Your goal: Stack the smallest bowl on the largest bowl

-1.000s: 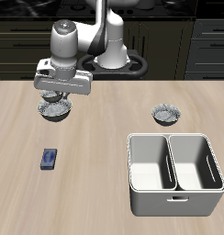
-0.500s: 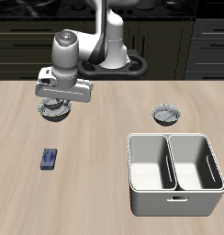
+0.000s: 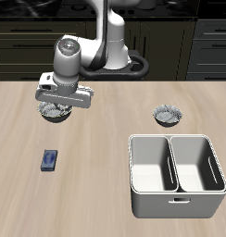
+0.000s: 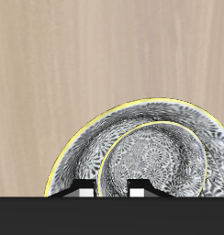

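While the tool (image 3: 56,104) hovers over nested bowls far on the tabletop (image 3: 96,167), jaw state indeterminable, the smallest bowl (image 4: 162,163) sits inside the largest bowl (image 4: 79,151); rigid, probably fragile, best pinched at its rim.

Grey-white speckled bowls (image 4: 151,151); white bin (image 3: 176,176); blue block (image 3: 49,161).

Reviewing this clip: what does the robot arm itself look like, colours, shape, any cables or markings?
The arm is glossy white with rounded, tube-like links and grey-silver joint housings on a dark round base. The end effector is a pale grey-white flat block; its fingers are hard to make out. No cables or markings are visible.
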